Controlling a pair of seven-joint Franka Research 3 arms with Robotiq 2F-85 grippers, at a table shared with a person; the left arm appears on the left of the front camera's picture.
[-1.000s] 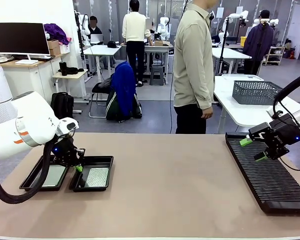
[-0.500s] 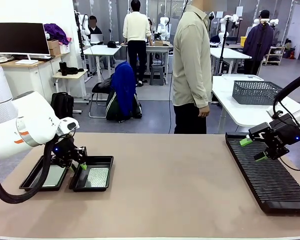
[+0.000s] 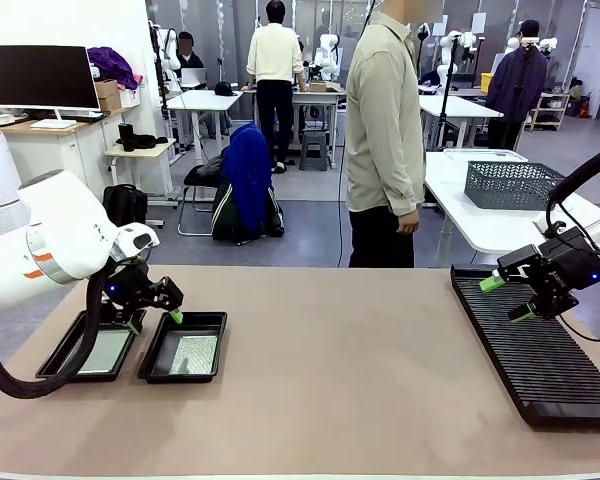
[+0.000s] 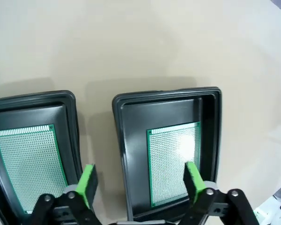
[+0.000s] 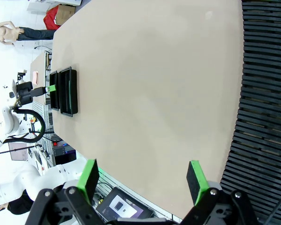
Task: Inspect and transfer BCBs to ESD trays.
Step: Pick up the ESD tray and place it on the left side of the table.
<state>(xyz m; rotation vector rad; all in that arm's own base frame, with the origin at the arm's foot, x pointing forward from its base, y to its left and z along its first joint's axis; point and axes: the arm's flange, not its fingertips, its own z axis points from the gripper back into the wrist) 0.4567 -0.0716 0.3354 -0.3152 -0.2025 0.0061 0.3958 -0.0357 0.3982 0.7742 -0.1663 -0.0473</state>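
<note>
Tabletop: left fingers (image 3: 153,321) risen, spread above trays (image 3: 185,347).

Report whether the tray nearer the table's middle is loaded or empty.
Loaded. One BCB lies flat on the floor of that ESD tray; the open left gripper is above it, holding nothing.

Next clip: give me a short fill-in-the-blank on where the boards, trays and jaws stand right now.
1. The number of ESD trays side by side near the left gripper is ____.
2. Each tray holds one BCB lying ____ on its floor.
3. The left gripper's jaws above the trays are ____.
4. The right gripper hovers over the long black ribbed ____.

Missing words: two; flat; open; rack
</note>
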